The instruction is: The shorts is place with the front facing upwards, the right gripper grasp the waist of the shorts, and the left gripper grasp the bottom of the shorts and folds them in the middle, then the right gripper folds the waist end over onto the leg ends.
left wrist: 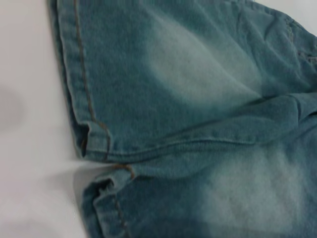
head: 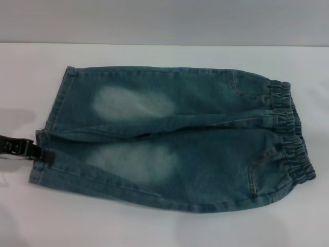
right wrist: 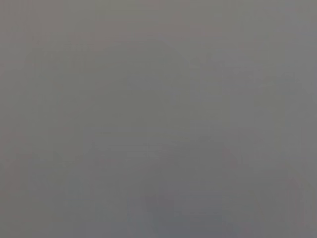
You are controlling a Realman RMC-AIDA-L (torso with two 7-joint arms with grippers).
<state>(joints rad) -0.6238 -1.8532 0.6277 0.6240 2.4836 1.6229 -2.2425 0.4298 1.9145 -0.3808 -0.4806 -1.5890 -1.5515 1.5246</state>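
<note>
Beside left gripper, shorts flat.

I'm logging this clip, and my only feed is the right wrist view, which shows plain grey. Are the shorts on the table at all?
Observer: Yes. The shorts lie spread flat on the white table, not yet folded.
Operator: Which way do they point?
Observer: The elastic waist is toward the robot's right, and the leg ends are toward its left.
Operator: Is any arm near them?
Observer: The left gripper sits at the leg ends, at the middle of the nearer hem. The right gripper appears in no view.
</note>
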